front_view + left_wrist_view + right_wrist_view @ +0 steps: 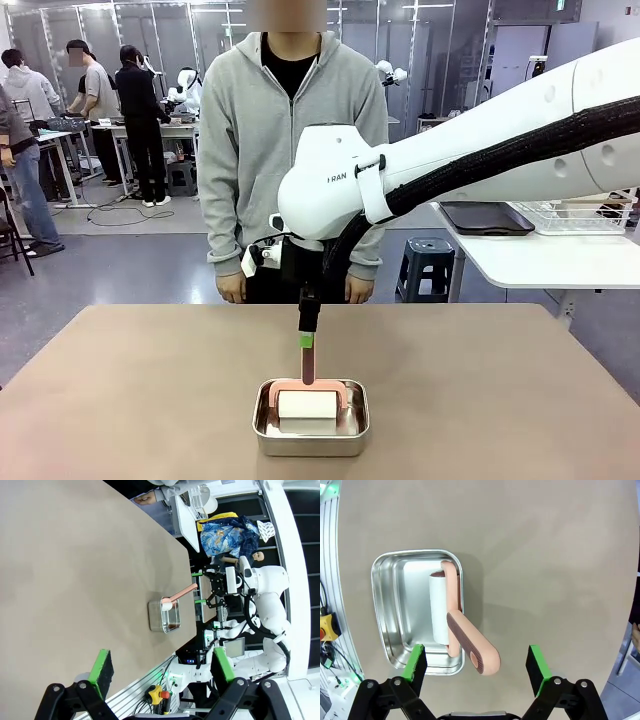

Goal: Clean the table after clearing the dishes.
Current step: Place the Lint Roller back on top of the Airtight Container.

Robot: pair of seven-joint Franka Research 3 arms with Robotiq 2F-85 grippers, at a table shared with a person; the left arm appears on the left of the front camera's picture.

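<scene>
- In the right wrist view, the right end effector [476,664] is seen spread wide, empty, above the pink-handled white lint roller [451,622].
- The square steel pan [310,432] on the taupe worktop [130,400] is seen below it.
- The left end effector [162,667] is held wide open, empty.

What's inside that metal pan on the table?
A lint roller with a white roll and pinkish handle sticking out over the pan's rim. The pan floor beneath the roll is hidden.

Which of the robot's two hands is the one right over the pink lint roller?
The right hand. It hangs open directly above the pink roller handle sticking out of the steel pan. The left hand is open too, farther off along the table.
</scene>
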